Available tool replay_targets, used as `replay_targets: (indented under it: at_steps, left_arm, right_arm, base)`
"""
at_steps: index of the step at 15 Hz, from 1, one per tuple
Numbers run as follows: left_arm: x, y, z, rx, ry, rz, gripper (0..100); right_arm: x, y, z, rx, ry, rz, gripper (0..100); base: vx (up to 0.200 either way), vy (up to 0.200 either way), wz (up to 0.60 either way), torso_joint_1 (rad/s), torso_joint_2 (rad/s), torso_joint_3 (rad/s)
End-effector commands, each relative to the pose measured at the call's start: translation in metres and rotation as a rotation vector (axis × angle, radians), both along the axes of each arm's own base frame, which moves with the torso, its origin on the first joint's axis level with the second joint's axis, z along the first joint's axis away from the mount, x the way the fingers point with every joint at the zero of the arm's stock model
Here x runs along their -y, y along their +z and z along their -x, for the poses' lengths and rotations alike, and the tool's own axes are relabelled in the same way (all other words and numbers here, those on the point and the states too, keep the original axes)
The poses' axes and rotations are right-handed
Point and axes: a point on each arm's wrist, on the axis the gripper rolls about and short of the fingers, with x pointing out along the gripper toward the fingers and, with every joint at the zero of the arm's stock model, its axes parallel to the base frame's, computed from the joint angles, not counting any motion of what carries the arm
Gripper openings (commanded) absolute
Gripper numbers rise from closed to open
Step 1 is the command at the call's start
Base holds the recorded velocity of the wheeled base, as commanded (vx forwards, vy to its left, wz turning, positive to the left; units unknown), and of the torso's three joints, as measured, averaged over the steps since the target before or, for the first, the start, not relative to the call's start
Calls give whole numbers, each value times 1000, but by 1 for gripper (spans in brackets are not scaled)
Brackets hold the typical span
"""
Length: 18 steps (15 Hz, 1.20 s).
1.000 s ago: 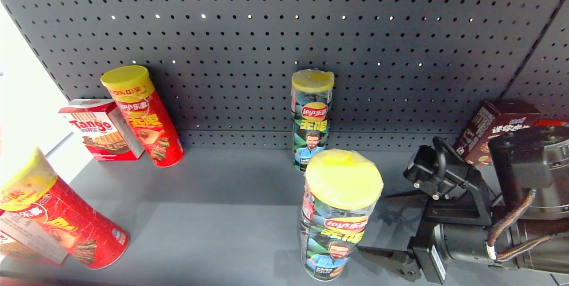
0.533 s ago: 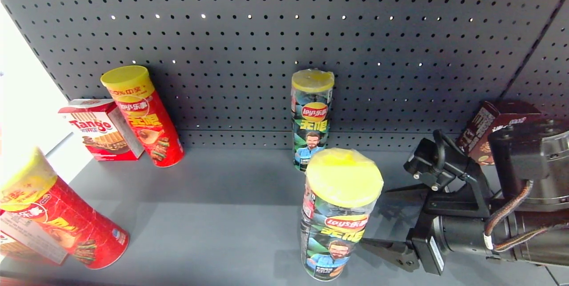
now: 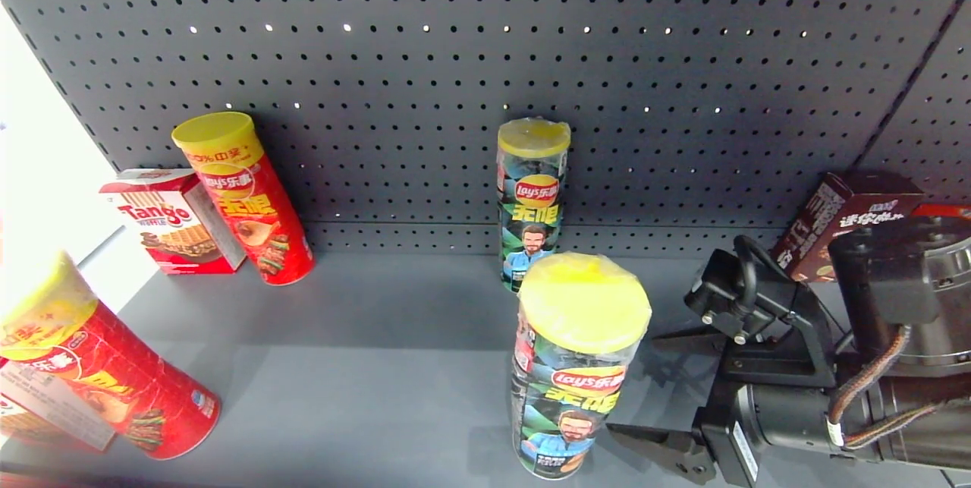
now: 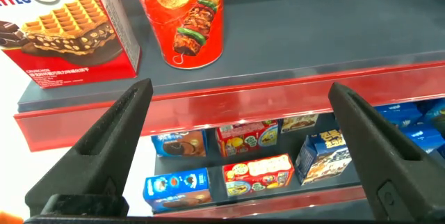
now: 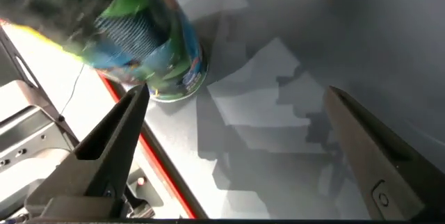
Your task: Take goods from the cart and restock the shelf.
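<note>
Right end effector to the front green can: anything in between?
Nothing visible. The open right end effector sits just right of the front can, with only bare shelf between them. The rear can stands behind, clear of that gap.

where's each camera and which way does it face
Head view: on the head, facing forward and down at the shelf; right gripper open.
Left wrist view: on that wrist, facing the shelf edge, wafer box and red can; left gripper open.
Right wrist view: on that wrist, facing shelf board past its fingers.
Shared by head and right wrist: front green can.
</note>
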Motion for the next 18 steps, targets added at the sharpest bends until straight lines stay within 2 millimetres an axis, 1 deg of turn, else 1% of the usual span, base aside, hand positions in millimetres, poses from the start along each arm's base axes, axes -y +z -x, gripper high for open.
replay_targets:
  at_steps: [1,3,8,15,18]
  left_arm:
    - [0,0,0,-1,0,0,100]
    - [0,0,0,-1,0,0,100]
    - [0,0,0,-1,0,0,100]
    - [0,0,0,-1,0,0,100]
    - [0,0,0,-2,0,0,100]
  right_arm:
    - [6,1,4,7,-6,-7,100]
    - [11,2,1,9,-34,-9,100]
    - [-1,4,-10,9,-24,-7,100]
    - [-6,1,-5,2,5,-1,100]
    - [2,4,-6,10,-25,-10,100]
  base:
    - [0,0,0,0,0,0]
    - [0,0,0,0,0,0]
    - [0,0,0,0,0,0]
    - [0,0,0,0,0,0]
    - [0,0,0,0,0,0]
